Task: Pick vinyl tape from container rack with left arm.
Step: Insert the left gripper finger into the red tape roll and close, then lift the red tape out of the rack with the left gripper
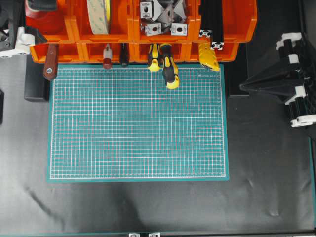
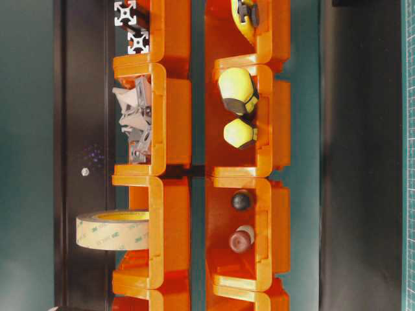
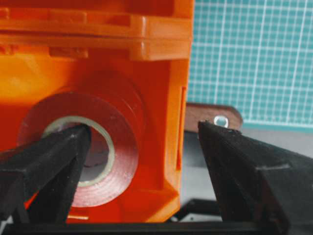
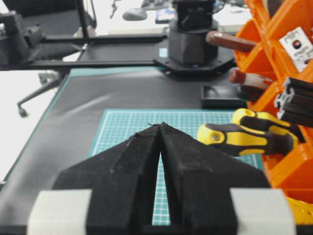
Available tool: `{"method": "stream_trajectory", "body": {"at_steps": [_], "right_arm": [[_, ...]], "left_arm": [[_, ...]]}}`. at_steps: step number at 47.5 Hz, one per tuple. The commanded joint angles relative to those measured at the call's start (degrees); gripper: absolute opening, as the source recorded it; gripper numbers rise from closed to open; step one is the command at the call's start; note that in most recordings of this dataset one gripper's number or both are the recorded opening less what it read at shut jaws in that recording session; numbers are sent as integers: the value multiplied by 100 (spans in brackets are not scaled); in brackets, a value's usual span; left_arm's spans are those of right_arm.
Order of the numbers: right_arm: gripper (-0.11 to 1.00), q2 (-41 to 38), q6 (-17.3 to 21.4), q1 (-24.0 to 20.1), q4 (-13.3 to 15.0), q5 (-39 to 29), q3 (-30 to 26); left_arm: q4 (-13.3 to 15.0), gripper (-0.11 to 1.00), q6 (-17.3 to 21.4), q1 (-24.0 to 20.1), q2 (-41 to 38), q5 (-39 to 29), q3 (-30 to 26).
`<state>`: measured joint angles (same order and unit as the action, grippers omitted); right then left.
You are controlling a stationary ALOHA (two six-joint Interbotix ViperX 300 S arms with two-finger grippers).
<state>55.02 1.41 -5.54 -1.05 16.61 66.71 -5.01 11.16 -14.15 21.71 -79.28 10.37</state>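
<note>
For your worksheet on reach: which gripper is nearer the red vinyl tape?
Left. The left gripper stands open at the vinyl tape in its orange bin; one finger overlaps its core. The right gripper is shut, over the table beside the mat.

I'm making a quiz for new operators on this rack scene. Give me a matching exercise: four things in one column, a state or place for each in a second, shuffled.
Things:
1. left gripper
2. right gripper
3. vinyl tape
4. cream tape roll

States or places:
A. standing on edge in an upper bin
B. jaws shut, tips together over the table beside the mat
C. lying in an orange bin, one finger at its core
D. jaws wide apart

Pairs: 1-D, 2-B, 3-C, 4-A
</note>
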Motion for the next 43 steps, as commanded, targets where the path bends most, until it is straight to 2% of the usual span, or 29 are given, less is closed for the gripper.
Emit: {"method": "stream_trajectory", "body": {"at_steps": [1,11,16,23,32,37,43], "right_arm": [[1,-44,0,-44,-9,62,-97],[1,-44,0,-62,-9,62,-97],[1,-44,0,-88,-9,70,-97],[1,-44,0,-167,-9,88,-97],[1,-44,0,-229,-9,97,-97],[1,-44,0,-237,-9,88,-97],[1,-44,0,-229,-9,97,-97]], "left_arm": [[-18,84,-9,-18,105,53,-44],[-18,82,-9,-97,105,44,-44],[-18,75,26,-123,105,44,-44],[-18,54,44,-123,114,35,-44],[-18,21,53,-123,105,35,-88],[-18,20,53,-123,123,26,-299],[-18,20,53,-114,149,-123,-826]]}}
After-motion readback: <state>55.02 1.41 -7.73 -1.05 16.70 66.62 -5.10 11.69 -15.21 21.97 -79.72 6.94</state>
